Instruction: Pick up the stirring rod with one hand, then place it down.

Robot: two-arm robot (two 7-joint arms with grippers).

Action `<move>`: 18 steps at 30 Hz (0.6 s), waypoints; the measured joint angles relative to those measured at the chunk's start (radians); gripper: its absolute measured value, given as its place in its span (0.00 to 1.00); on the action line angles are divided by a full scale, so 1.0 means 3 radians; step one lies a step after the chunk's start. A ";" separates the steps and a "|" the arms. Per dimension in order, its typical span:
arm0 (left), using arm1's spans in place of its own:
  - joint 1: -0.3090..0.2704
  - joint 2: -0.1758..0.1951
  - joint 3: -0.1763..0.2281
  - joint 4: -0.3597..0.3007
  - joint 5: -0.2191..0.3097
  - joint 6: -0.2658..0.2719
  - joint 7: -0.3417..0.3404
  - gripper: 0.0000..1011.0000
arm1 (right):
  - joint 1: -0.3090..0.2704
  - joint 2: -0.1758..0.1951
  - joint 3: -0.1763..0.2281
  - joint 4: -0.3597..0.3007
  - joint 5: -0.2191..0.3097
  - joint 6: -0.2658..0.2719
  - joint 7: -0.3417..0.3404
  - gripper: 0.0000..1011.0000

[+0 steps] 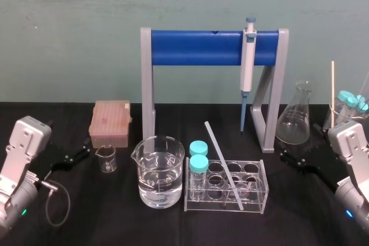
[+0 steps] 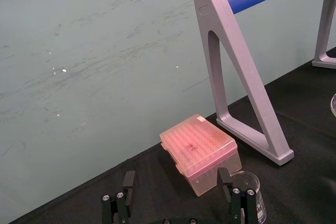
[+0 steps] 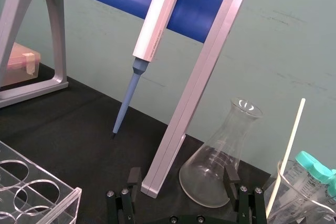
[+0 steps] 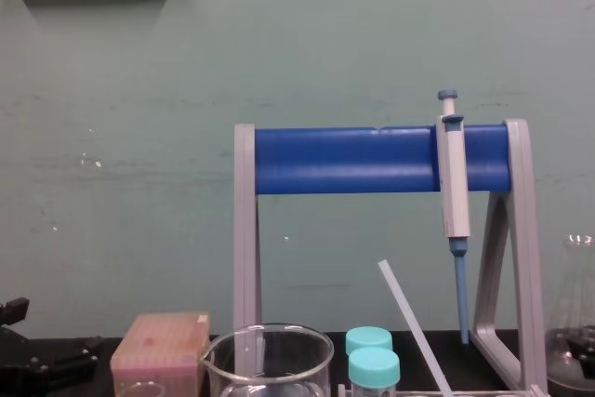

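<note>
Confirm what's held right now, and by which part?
Nothing held. Left gripper and right gripper sit open and empty at the sides; the stirring rod leans untouched in the tube rack.

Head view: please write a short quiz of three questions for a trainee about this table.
1. True or false: the stirring rod lies inside the flask.
2. Where does the pipette hang? A: on the blue stand. B: in the big beaker. C: on the pink box.
3. Fill in: the fingers of the left gripper and the right gripper are ___.
Key: 1 false, it leans in the test tube rack. 2 A. 3 open.
</note>
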 joint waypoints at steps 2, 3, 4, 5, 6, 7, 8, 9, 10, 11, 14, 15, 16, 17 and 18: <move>0.0000 0.0000 0.0000 0.0000 0.0000 0.0000 0.0000 0.99 | 0.0000 0.0000 0.0000 0.0000 0.0000 0.0000 0.0000 0.99; 0.0000 0.0000 0.0000 0.0000 0.0000 0.0000 0.0000 0.99 | 0.0000 0.0000 0.0000 0.0000 0.0000 0.0000 0.0000 0.99; 0.0000 0.0000 0.0000 0.0000 0.0000 0.0000 0.0000 0.99 | 0.0000 0.0000 0.0000 0.0000 0.0000 0.0000 0.0000 0.99; 0.0000 0.0000 0.0000 0.0000 0.0000 0.0000 0.0000 0.99 | 0.0000 0.0000 0.0000 0.0000 0.0000 0.0000 0.0000 0.99; 0.0000 0.0000 0.0000 0.0000 0.0000 0.0000 0.0000 0.99 | 0.0000 0.0000 0.0000 0.0000 0.0000 0.0000 0.0000 0.99; 0.0000 0.0000 0.0000 0.0000 0.0000 0.0000 0.0000 0.99 | 0.0000 0.0000 0.0000 0.0000 0.0000 0.0000 0.0000 0.99; 0.0000 0.0000 0.0000 0.0000 0.0000 0.0000 0.0000 0.99 | 0.0000 0.0000 0.0000 0.0000 0.0000 0.0000 0.0000 0.99; 0.0000 0.0000 0.0000 0.0000 0.0000 0.0000 0.0000 0.99 | 0.0000 0.0000 0.0000 0.0000 0.0000 0.0000 0.0000 0.99; 0.0000 0.0000 0.0000 0.0000 0.0000 0.0000 0.0000 0.99 | 0.0000 0.0000 0.0000 0.0000 0.0000 0.0000 0.0000 0.99; 0.0000 0.0000 0.0000 0.0000 0.0000 0.0000 0.0000 0.99 | 0.0000 0.0000 0.0000 0.0000 0.0000 0.0000 0.0000 0.99; 0.0000 0.0000 0.0000 0.0000 0.0000 0.0000 0.0000 0.99 | 0.0000 0.0000 0.0000 0.0000 0.0000 0.0000 0.0000 0.99; 0.0000 0.0000 0.0000 0.0000 0.0000 0.0000 0.0000 0.99 | 0.0000 0.0000 0.0000 0.0000 0.0000 0.0000 0.0000 0.99; 0.0000 0.0000 0.0000 0.0000 0.0000 0.0000 0.0000 0.99 | 0.0000 0.0000 0.0000 0.0000 0.0000 0.0000 0.0000 0.99; 0.0000 0.0000 0.0000 0.0000 0.0000 0.0000 0.0000 0.99 | 0.0000 0.0000 0.0000 0.0000 0.0000 0.0000 0.0000 0.99; 0.0000 0.0000 0.0000 0.0000 0.0000 0.0000 0.0000 0.99 | 0.0000 0.0000 0.0000 0.0000 0.0000 0.0000 0.0000 0.99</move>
